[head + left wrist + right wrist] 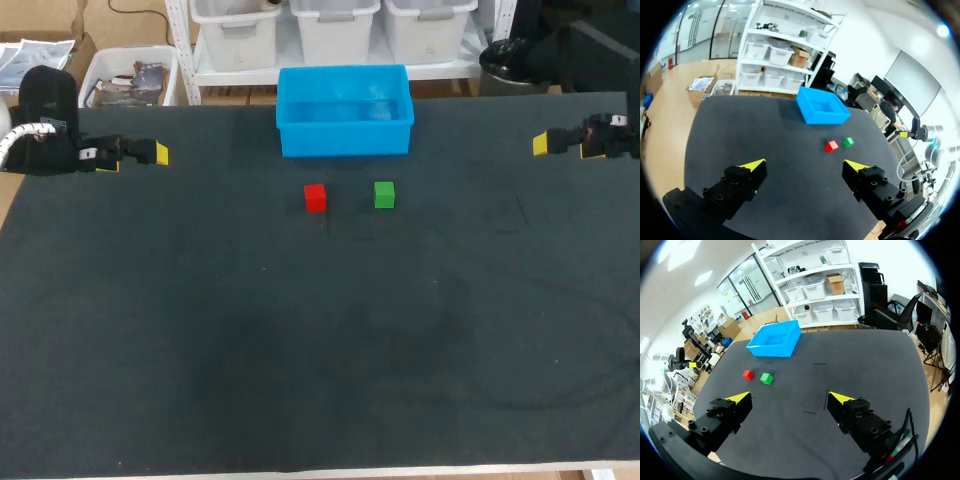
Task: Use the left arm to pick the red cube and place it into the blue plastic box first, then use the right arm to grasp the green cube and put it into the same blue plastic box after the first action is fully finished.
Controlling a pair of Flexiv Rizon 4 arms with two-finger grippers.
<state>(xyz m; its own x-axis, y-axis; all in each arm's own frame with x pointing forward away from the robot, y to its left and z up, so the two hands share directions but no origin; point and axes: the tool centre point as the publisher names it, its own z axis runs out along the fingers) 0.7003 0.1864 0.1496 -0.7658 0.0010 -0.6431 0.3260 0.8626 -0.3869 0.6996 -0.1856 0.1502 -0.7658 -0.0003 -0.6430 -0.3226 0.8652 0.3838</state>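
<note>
At the far edge of the worktop [300, 350], about in its middle, the head view shows the blue plastic box [345, 138] standing with its opening upward. In front of the box, more toward the middle of the worktop, the red cube [315, 197] and the green cube [384, 194] lie side by side with a small gap between them. The red one is on the side of the left arm. The left gripper [150, 155] is over the left edge, near the far left corner, and the right gripper [545, 145] is over the right edge, near the far right corner. Both are well apart from the cubes.

In the left wrist view, the left gripper [805, 165] has its two fingers spread wide, and only bare worktop is between them. The red cube [831, 146] and the green cube [848, 142] lie ahead of it, and the blue plastic box [822, 117] is behind them.

In the right wrist view, the right gripper [790, 398] also has its fingers wide apart and it holds nothing. The green cube [766, 378] lies ahead of it, with the red cube [748, 374] just beside it on its farther side. The blue plastic box [772, 350] stands beyond both cubes, at the far edge. Neither cube is inside the box.
</note>
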